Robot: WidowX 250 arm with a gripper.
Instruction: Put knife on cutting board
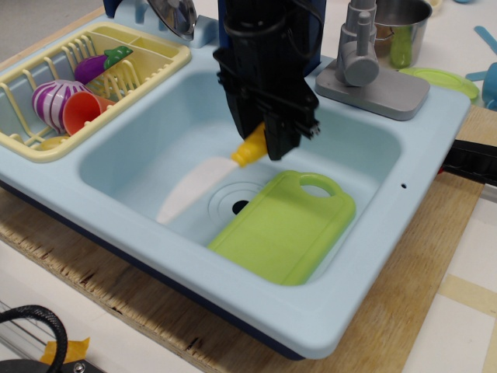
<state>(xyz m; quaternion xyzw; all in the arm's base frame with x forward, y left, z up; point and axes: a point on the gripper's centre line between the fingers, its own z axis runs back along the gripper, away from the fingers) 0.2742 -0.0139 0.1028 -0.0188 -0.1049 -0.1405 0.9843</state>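
Gripping the knife (pixel 208 177) handle, hand (pixel 272 145) (blade sloping down-left).

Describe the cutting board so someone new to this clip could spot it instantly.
Look inside the pale blue sink. The cutting board lies at its right side, beside the drain. It is the only lime-green flat rectangle there, with an oval handle hole at its far end.

One view (front, raised) — down into sink (pixel 155 124).

A: What colours are the knife (pixel 203 177) and cutting board (pixel 284 226)?
B: Yellow-orange handle, white blade; lime-green board.
A: The sink (pixel 373 256)?
B: Pale blue, with a black end effector (pixel 273 142).
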